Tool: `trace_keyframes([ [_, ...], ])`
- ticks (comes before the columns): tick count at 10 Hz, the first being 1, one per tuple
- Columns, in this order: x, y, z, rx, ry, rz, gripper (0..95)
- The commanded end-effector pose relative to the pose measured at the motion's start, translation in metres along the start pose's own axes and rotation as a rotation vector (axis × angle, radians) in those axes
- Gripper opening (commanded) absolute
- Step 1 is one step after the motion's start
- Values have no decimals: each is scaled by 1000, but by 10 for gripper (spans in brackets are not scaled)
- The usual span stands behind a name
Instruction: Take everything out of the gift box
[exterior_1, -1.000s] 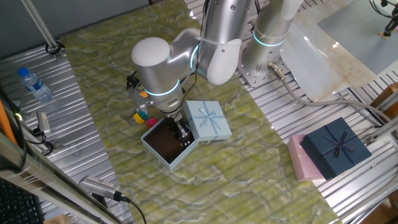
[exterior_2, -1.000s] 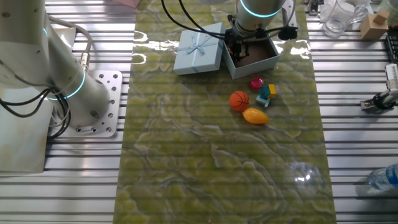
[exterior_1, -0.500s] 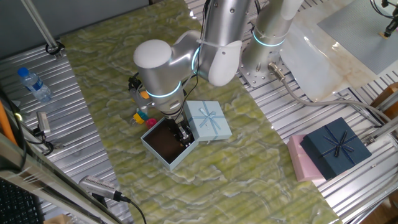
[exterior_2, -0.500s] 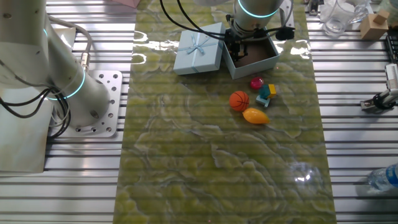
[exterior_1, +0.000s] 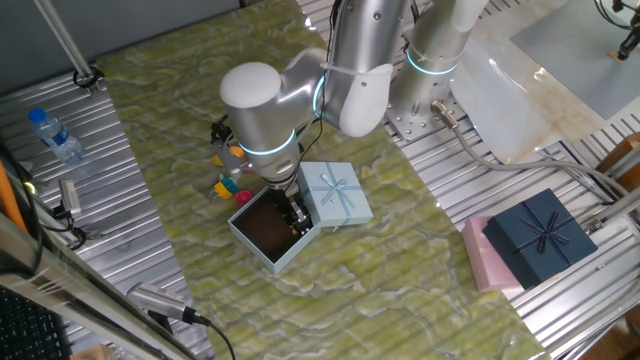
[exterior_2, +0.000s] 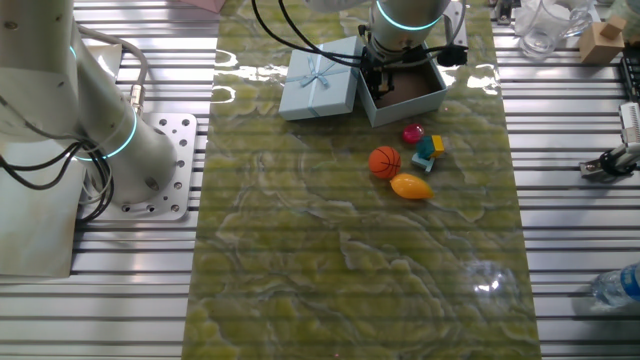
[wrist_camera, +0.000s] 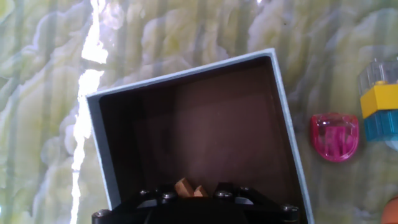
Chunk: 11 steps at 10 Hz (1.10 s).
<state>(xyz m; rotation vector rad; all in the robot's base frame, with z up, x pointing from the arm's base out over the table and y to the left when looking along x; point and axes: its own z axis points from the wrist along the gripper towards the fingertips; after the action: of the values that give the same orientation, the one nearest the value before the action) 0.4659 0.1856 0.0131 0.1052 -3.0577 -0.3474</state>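
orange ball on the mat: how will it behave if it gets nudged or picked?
The orange ball looks round and smooth, so a nudge would likely send it rolling across the mat. It sits near the yellow fruit toy, which might stop it. Probably light; curved sides may slip from flat fingers.

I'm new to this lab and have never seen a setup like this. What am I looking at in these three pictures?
A silver robot arm works over a green mat on a metal table. Two pictures come from fixed cameras on different sides; the third comes from a camera on the hand, looking down along its fingers.

The gripper reaches into the open pale-blue gift box, whose inside is dark brown. In the hand view a small tan piece shows between the fingertips at the bottom edge; whether it is clamped I cannot tell. The rest of the box looks empty.

The lid with its bow lies right beside the box. On the mat nearby sit an orange ball, a yellow-orange fruit, a pink piece and small blocks. A navy box and a pink box lie off to one side.
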Motion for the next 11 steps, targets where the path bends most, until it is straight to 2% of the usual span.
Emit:
trace_keyframes([
  [1,0,0,1,0,0,5,190],
  [3,1,1,1,-3,0,7,190],
  [4,1,1,1,-5,-1,11,0],
  [11,0,2,-5,8,-13,8,0],
])
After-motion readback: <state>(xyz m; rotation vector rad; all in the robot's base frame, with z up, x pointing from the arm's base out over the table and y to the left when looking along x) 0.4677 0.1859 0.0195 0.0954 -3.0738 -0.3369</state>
